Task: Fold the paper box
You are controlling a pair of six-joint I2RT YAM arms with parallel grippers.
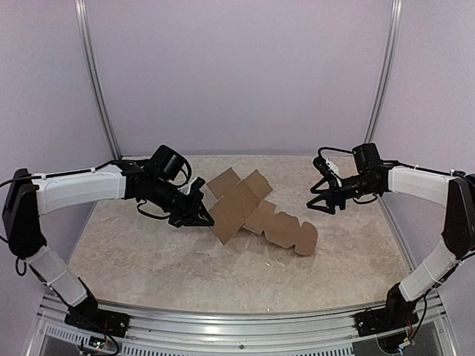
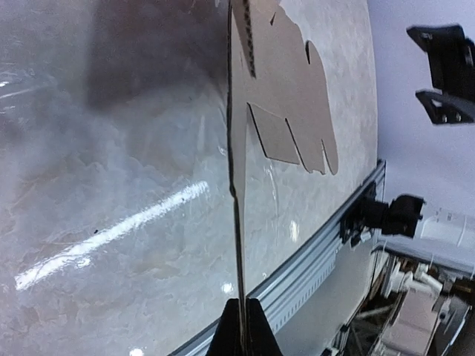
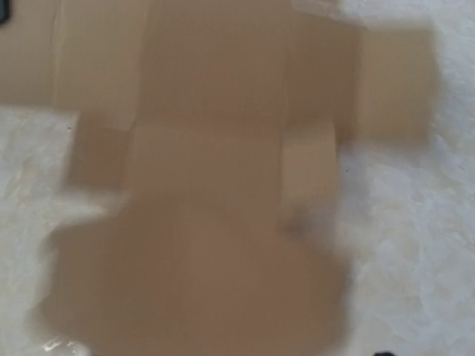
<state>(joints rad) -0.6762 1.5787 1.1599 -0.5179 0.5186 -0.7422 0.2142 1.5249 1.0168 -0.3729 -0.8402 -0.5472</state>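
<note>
**Brown flat cardboard paper box (image 1: 256,211) with rounded flaps is held by one thin edge**

Black jaws on the white left arm (image 1: 82,185) are clenched on the left edge of the paper box (image 2: 286,104). The left wrist view shows the sheet edge-on, running straight into the pinch. The box is not folded yet. It lies near the middle of the pale stone-look table (image 1: 148,259), and its right end seems to rest on the top.

The grip is small, right at the rim, so the sheet could slide out if the arm pulls fast. The far end could drag and catch on the table, and then the card may bend in the wrong spot, not on a fold line. A hard twist could also crease a flap.

The jaws of the white right arm (image 1: 423,182) are spread wide and hold nothing. They hang near the right end of the box, but apart from it. If they come in too low, they could push the sheet away and pull it out of the other pinch. The right wrist view is blurry and full of brown card (image 3: 223,185), so aiming from there looks hard.

There is bare table in front of the box and to both sides. The silver metal rail (image 1: 223,326) runs along the near edge, and the pale purple walls (image 1: 237,74) stand close behind. The right arm sits close to the right edge of the table.
</note>
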